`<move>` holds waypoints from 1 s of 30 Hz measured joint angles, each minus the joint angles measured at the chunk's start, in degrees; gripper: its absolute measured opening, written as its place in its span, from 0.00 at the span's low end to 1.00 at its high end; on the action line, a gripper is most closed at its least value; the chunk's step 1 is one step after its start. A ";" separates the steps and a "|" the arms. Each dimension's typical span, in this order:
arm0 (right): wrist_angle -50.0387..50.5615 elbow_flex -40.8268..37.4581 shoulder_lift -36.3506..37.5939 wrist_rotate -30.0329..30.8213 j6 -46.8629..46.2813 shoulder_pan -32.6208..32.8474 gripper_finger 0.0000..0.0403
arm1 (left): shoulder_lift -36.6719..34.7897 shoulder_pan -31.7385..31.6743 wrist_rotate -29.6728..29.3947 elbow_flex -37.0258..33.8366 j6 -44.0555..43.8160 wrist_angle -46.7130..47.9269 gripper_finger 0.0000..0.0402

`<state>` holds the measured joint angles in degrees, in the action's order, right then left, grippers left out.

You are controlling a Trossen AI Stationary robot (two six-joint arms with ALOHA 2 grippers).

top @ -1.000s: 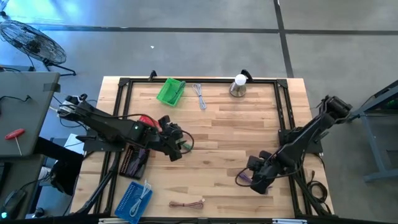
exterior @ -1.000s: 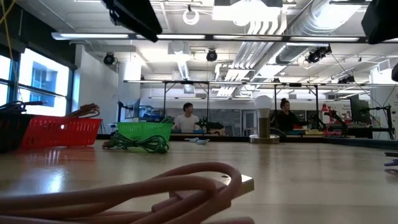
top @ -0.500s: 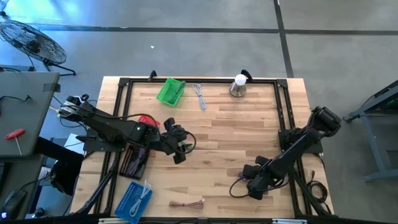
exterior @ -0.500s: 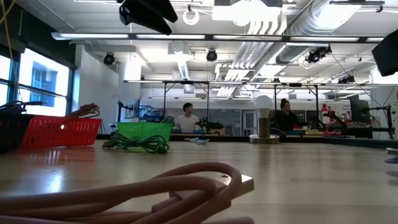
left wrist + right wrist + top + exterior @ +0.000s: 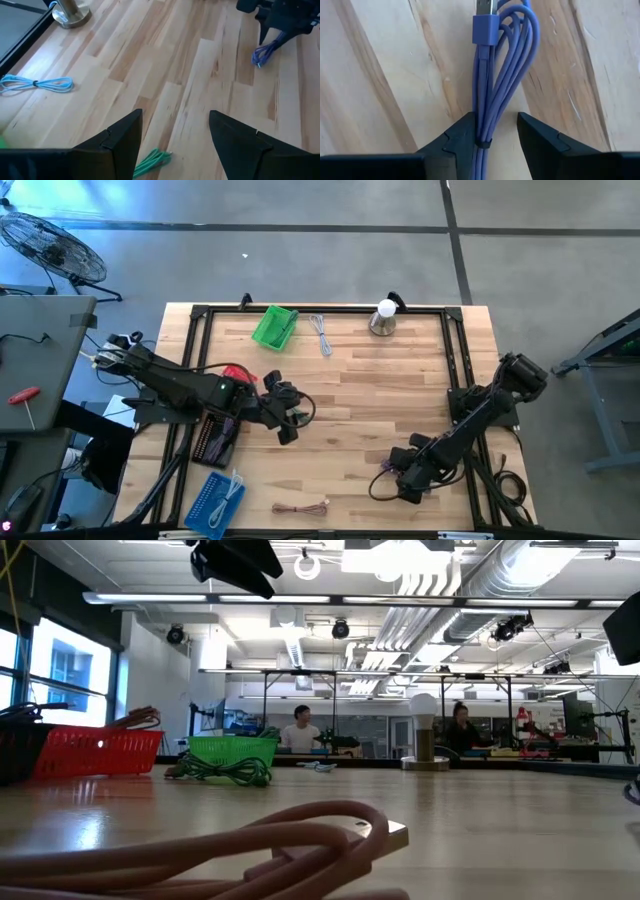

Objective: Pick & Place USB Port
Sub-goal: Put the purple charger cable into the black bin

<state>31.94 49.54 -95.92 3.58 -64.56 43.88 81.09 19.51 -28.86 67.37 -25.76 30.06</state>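
Observation:
A purple USB cable, coiled and tied, shows its plug ahead of my right gripper, which is part open around it near the table's front right. The left wrist view shows the same cable below that gripper. My left gripper is open, raised above the table's left middle. A green cable lies on the wood under it, untouched. My right gripper has the purple cable's tied end between its two fingers, the strands lying against one finger. The fingers point steeply down from above and run along the bundle. The loops and plug stretch out over the wood; whether they rest on it I cannot tell.
At the far edge are a green basket, a light blue cable and a bulb on a metal base. A blue basket and a pink cable lie at the near left. Black frame rails border the table.
My right gripper has sunk toward the table and moved a little toward the near edge, coming down over the purple cable; it has slowed in the last half second. My left gripper has tipped slightly in place, still open.

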 joint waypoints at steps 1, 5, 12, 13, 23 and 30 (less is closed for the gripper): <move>0.08 0.02 -0.16 0.08 -0.07 0.00 0.35 | 0.15 0.00 0.02 0.00 0.00 0.04 0.55; 0.79 0.02 -1.77 0.11 -1.19 -0.02 0.27 | 0.19 0.00 0.92 0.00 0.47 -0.02 0.55; 1.05 0.27 -2.63 2.14 -0.19 0.04 0.04 | 0.21 0.00 0.96 0.00 0.59 -0.02 0.55; 1.33 0.50 -2.73 2.53 0.26 0.07 0.05 | 0.21 0.00 0.90 0.00 0.61 -0.05 0.55; 15.45 8.08 -3.67 16.69 10.77 -1.63 0.01 | 0.21 0.00 -3.02 -1.75 9.29 -7.05 0.55; 27.16 19.98 -3.36 28.78 22.33 -3.71 0.01 | 0.21 0.04 5.00 -6.77 24.29 -24.88 0.55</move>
<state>59.10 69.52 -99.29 32.36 -42.23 40.16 81.30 19.55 -23.86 60.60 -1.46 5.18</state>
